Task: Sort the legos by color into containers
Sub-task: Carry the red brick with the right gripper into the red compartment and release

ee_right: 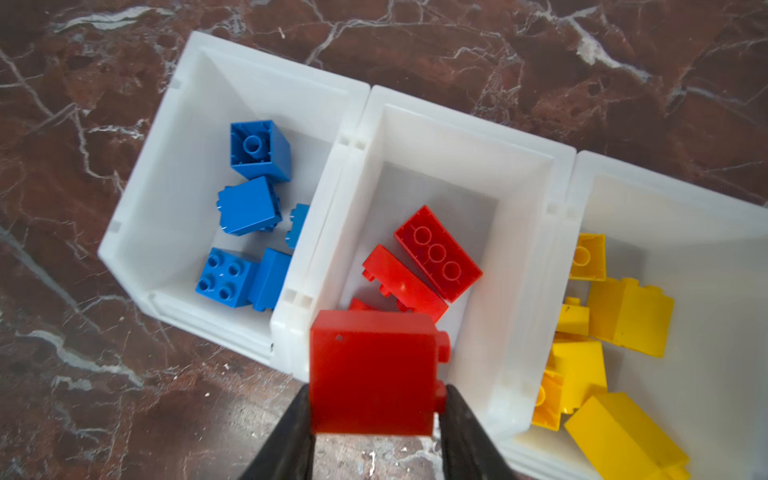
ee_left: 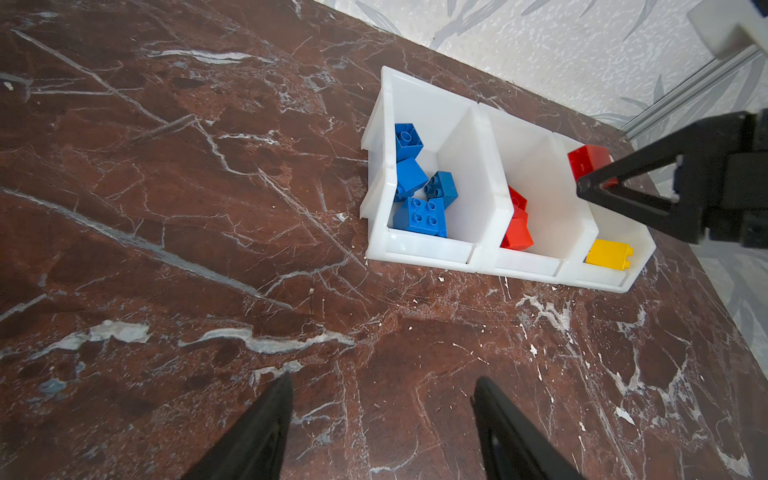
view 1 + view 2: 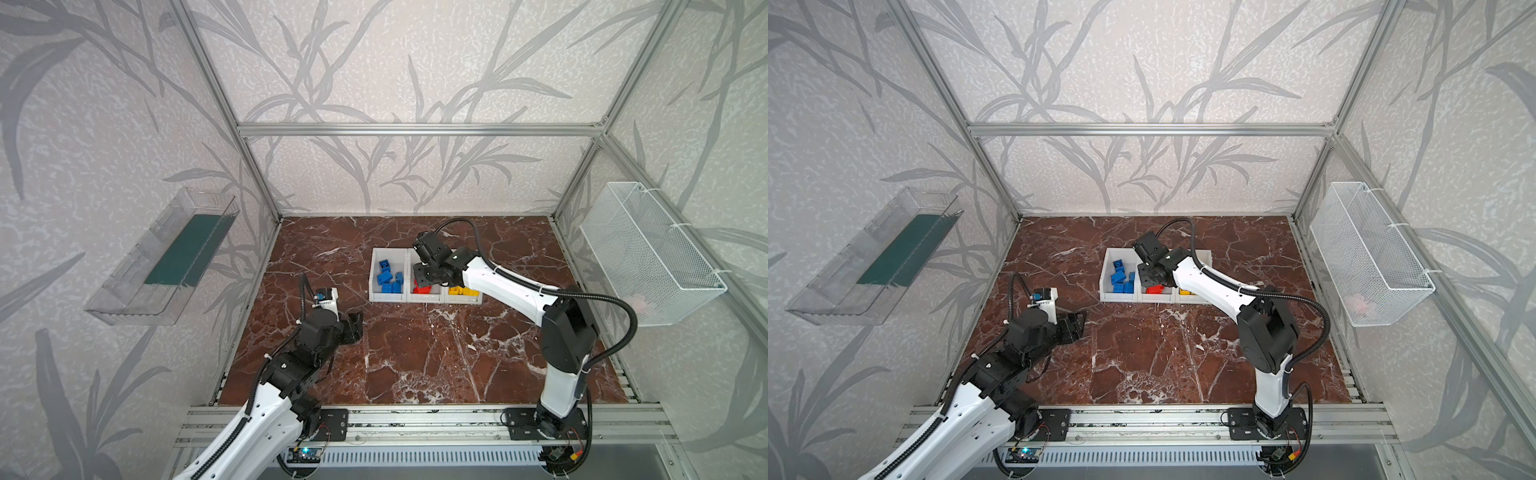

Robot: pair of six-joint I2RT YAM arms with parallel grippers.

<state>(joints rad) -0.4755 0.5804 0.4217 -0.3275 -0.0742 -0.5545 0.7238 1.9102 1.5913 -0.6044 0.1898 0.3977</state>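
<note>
The red brick [image 1: 374, 370] is gripped by its sides in the right pincer [image 1: 376, 411], which is clenched on it. It is held in the air over the low front of the middle one of three joined white bins [image 1: 457, 137]. Beneath it, on that bin's floor, other red bricks [image 1: 438, 253] are lying tumbled, one with its hollow underside up. Part of them is hidden by the held brick in the right wrist view. The blue bricks [image 1: 249, 205] are gathered in the left bin and the yellow bricks [image 1: 629, 316] are heaped in the right one.

In both top views the bins are seen toward the back of the marbled counter [image 3: 415, 365]. Much of the middle and right bins is covered there by the right arm [image 3: 498, 282], which is stretched over them from the right. In the left wrist view one black finger of the right pincer is seen across the held brick and the right bin.

The left pincer [image 2: 382, 378] is released, its jaws parted with nothing between them. It is poised low over bare counter near the bins' left front corner, not touching them.

A clear tray [image 3: 166, 257] with a green liner is fixed to the left wall and a white wire basket [image 3: 648, 253] to the right wall, both off the counter.
</note>
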